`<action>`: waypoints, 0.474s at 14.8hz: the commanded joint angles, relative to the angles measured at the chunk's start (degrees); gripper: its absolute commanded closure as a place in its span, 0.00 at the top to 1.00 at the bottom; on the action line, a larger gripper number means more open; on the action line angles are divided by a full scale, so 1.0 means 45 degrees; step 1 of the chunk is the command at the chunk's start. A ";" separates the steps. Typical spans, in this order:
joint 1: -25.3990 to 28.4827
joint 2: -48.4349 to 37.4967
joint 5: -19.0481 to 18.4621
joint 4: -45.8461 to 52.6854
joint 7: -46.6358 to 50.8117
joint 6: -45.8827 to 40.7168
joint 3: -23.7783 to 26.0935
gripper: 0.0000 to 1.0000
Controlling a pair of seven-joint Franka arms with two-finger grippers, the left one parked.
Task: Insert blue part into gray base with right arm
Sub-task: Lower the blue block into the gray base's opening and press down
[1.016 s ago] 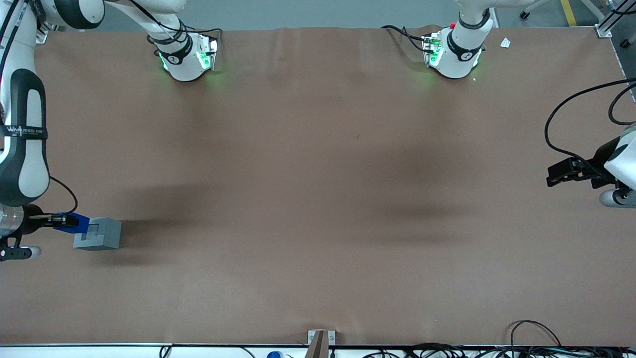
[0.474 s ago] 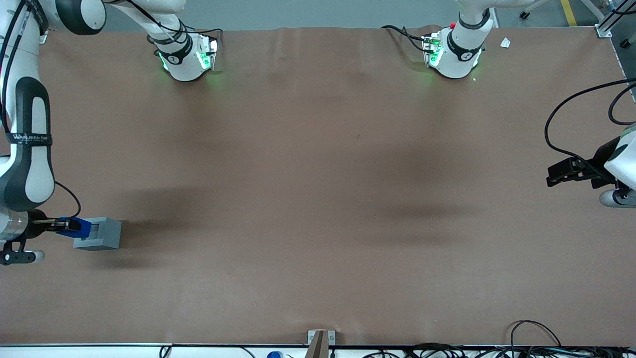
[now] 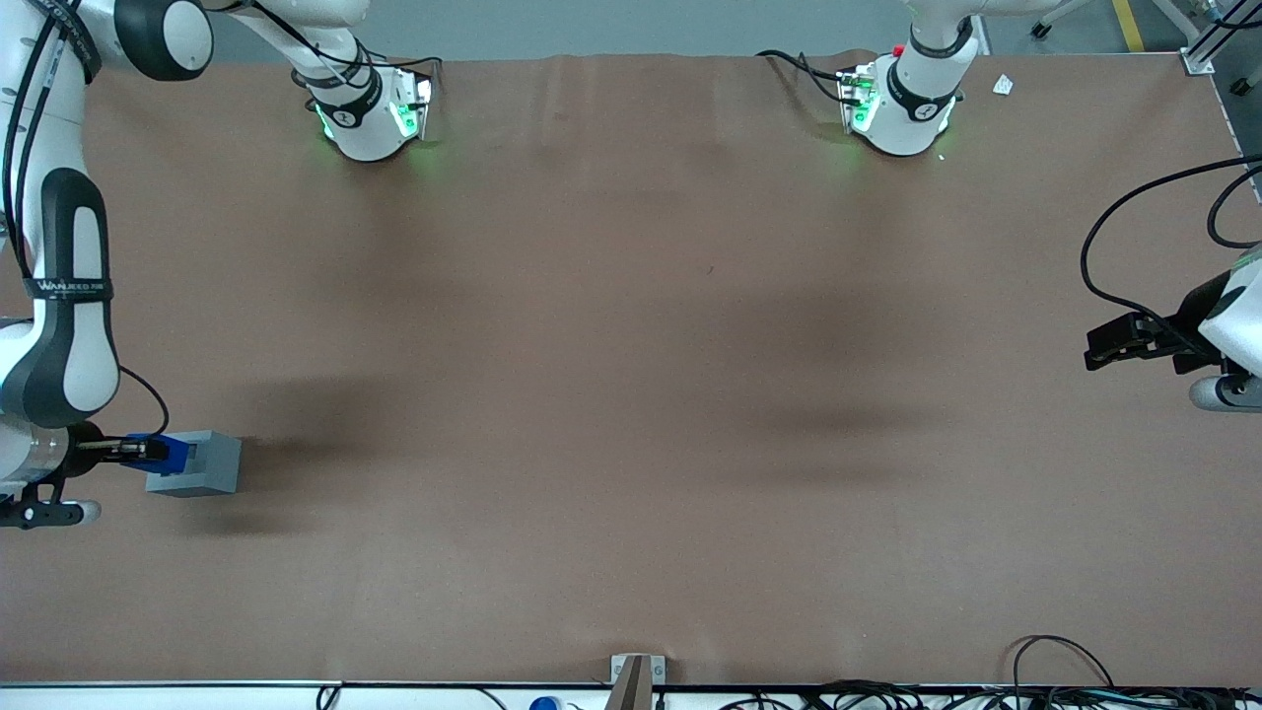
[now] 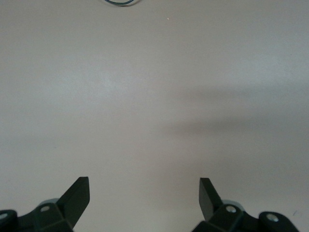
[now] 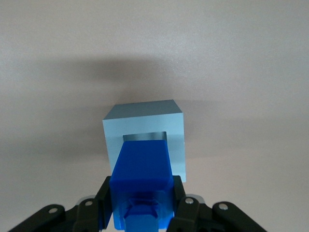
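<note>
The gray base (image 3: 202, 463) sits on the brown table at the working arm's end, well toward the front camera. My right gripper (image 3: 133, 451) is shut on the blue part (image 3: 170, 453) and holds it pointing down at the base's top. In the right wrist view the blue part (image 5: 141, 174) sits between the black fingers (image 5: 102, 200), and its leading end reaches into the square recess of the gray base (image 5: 145, 133). How deep it goes is hidden.
The brown table (image 3: 631, 375) spreads wide toward the parked arm's end. Two arm bases (image 3: 370, 108) (image 3: 902, 104) stand at the table's edge farthest from the front camera. Cables (image 3: 1045, 680) and a small bracket (image 3: 636, 675) lie at the nearest edge.
My right gripper has moved the blue part a little toward the gray base, so the part now overlaps the base's recess. The arm's upper links shifted slightly. The base has not moved.
</note>
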 commanded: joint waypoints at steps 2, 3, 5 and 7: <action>-0.0241 0.0341 -0.0105 0.0328 -0.0175 0.0099 0.0193 0.02; -0.0241 0.0341 -0.0086 0.0308 -0.0155 0.0099 0.0193 0.02; -0.0241 0.0341 -0.0066 0.0308 -0.0155 0.0079 0.0212 0.02; -0.0241 0.0360 -0.0046 0.0289 -0.0155 0.0079 0.0212 0.02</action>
